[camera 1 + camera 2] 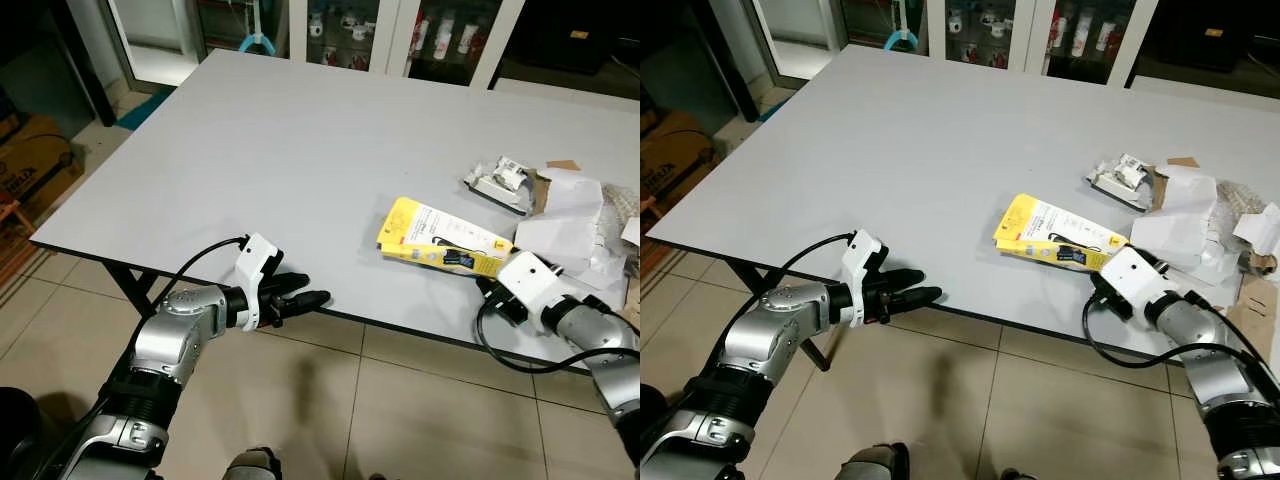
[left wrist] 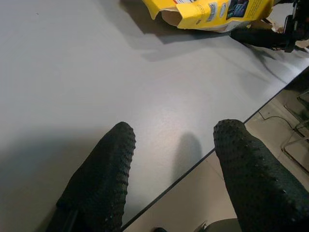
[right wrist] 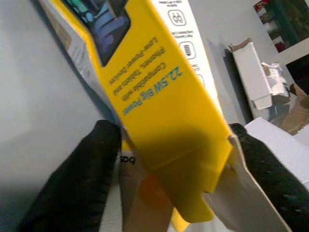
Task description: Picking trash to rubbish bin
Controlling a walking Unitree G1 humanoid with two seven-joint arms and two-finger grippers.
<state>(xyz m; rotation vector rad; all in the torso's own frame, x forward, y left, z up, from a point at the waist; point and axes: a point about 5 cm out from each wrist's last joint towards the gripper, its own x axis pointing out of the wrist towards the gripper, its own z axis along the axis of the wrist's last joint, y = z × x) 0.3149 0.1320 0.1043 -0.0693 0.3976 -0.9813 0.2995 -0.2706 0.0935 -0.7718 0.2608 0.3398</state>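
At table edge (image 1: 200, 270), right gripper (image 3: 169, 145) astride yellow box (image 1: 440, 240)

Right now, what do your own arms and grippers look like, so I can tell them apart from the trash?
Both arms are silver metal with dark joints. Each wrist carries a white block and a looping black cable. The left gripper and right gripper each have two long black fingers with a rough, dotted texture.
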